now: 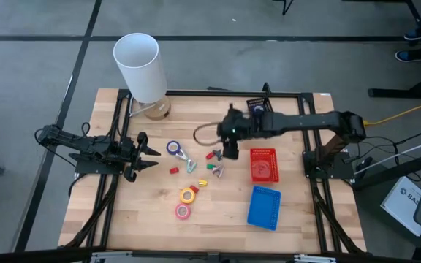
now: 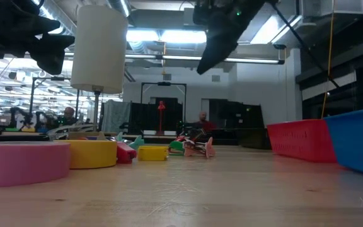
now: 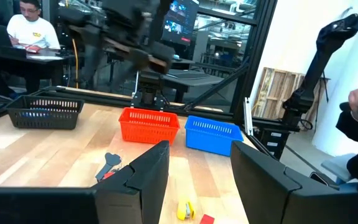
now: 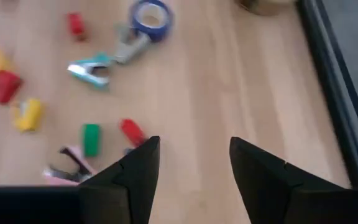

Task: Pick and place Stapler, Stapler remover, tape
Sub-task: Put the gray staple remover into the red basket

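Your right arm is stretching out from the table's right side toward its middle, wrist bent so the right gripper (image 1: 230,152) is hanging above the wood with its fingers parted and nothing between them. It is hovering just beside the small red stapler (image 4: 131,131) and the green stapler (image 4: 91,139) (the pink stapler remover (image 4: 64,168) is lying close by too). The blue tape (image 1: 173,147) is sitting toward the left arm, while the yellow tape (image 1: 188,195) and pink tape (image 1: 183,211) are lying nearer the front edge. The red basket (image 1: 264,164) and blue basket (image 1: 264,207) are sitting at the right. Your left arm is raised and level along the left edge, its left gripper (image 1: 152,156) open and empty, pointing at the clutter.
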Controlling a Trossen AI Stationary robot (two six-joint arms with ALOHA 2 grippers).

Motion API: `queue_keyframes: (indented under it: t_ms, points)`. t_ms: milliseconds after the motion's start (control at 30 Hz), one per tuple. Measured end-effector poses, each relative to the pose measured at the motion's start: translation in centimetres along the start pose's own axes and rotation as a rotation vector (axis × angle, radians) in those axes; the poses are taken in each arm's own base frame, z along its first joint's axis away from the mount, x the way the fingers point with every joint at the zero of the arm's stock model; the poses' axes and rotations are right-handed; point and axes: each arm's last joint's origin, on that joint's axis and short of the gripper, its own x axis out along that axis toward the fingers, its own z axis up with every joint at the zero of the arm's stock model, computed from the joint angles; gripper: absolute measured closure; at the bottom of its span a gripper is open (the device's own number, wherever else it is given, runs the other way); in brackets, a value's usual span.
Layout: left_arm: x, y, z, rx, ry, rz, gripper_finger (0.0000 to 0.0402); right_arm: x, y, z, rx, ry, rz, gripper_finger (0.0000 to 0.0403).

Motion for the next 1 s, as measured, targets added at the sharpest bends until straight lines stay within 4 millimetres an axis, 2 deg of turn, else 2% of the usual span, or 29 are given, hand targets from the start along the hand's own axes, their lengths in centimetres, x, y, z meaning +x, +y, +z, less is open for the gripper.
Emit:
queue_keyframes:
  t_ms: [233,433,667,800,1000]
  points:
    - [0.0,0.0,0.0,0.000,0.000,0.000,0.0233,2.1,3.5,-2.2,-0.047,-0.058,0.047,0.0207]
    - [0.0,0.0,0.0,0.000,0.000,0.000,0.0233,4.1,4.7,-4.6,-0.137,-0.137,0.055,0.0207]
    - [0.0,0.0,0.0,0.000,0.000,0.000,0.0233,5.4,4.6,-7.4,0.130,-0.079,0.058,0.0207]
    - [0.0,0.0,0.0,0.000,0.001,0.000,0.0233,6.0,4.8,-8.8,0.192,-0.078,0.062,0.0206]
    - [0.0,0.0,0.0,0.000,0.000,0.000,0.0233,6.4,4.7,-10.2,0.285,-0.063,0.006,0.0161]
